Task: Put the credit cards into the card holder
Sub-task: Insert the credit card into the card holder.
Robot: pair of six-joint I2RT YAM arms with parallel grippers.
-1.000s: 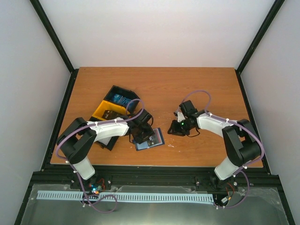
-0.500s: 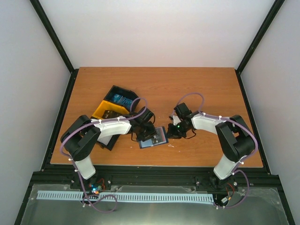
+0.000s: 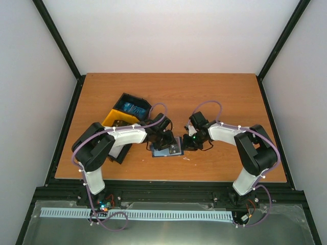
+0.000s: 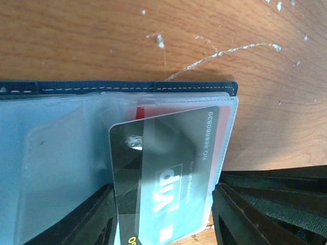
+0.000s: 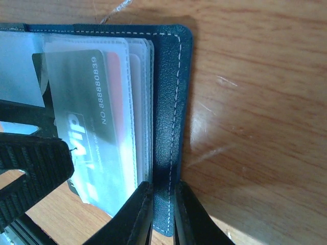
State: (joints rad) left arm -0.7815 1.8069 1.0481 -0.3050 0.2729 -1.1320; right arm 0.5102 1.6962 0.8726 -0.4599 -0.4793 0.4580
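Observation:
The dark navy card holder (image 3: 173,151) lies open on the table between the arms, its clear pockets up. My left gripper (image 3: 162,141) is part open around a dark grey "VIP" credit card (image 4: 168,173), held by its edges between both fingers (image 4: 245,214), with its front end inside a clear pocket over a red-marked card (image 4: 153,111). My right gripper (image 5: 163,214) is shut on the holder's navy cover edge (image 5: 171,92) at the holder's right side (image 3: 185,143). The grey card (image 5: 82,112) also shows in the right wrist view.
The black-and-yellow bin tray (image 3: 110,118) stands left of the holder, with blue cards (image 3: 132,108) and dark cards (image 3: 120,124) in its compartments. The table's front edge is close below the holder.
My right gripper has closed on the holder's right edge. My left gripper has shifted right with the card, and the holder shifted slightly right with it.

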